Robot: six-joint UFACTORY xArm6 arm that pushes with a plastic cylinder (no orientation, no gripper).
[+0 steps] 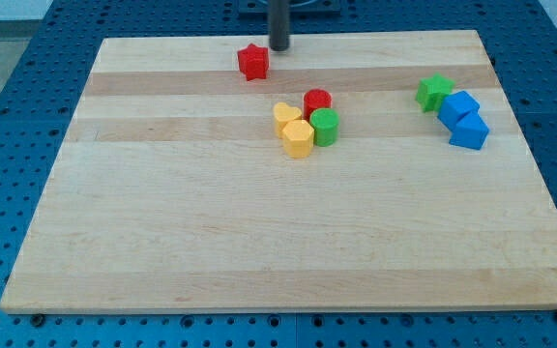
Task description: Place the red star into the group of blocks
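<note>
Arm visible only as straight rod at view's top centre. Rod dark, near black, cylindrical, uniform width along visible length. Faint lighter sheen down one side, surface smooth. Tip (278, 48) blunt, flat-ended, same dark tone as shaft. Upper part cut off by frame edge. No cables, screws or markings discernible. Rest of arm out of view.

surface: pale wooden board (259, 242) | surround: blue perforated table (27, 58) | light: even
</note>
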